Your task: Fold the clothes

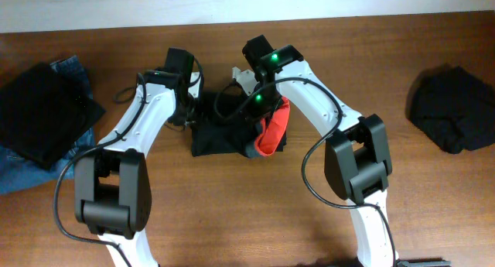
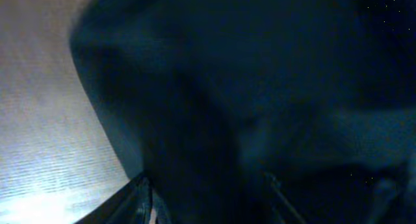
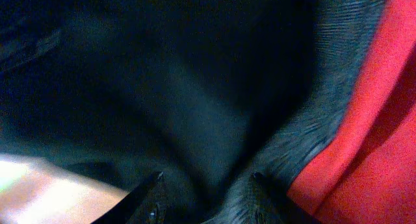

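Both arms reach in from the near edge of the worktop (image 1: pixel 232 228), and their wrists bend down over the trousers (image 1: pixel 220 137) bunched at its middle. The left gripper (image 2: pixel 207 201) is at the bundle's left side, its fingers partly apart with black cloth between them; it is too dark to tell whether they pinch it. The right gripper (image 3: pixel 205 198) is closed on dark cloth and the grey waistband (image 3: pixel 325 100), just beside the red trim (image 3: pixel 370 133).
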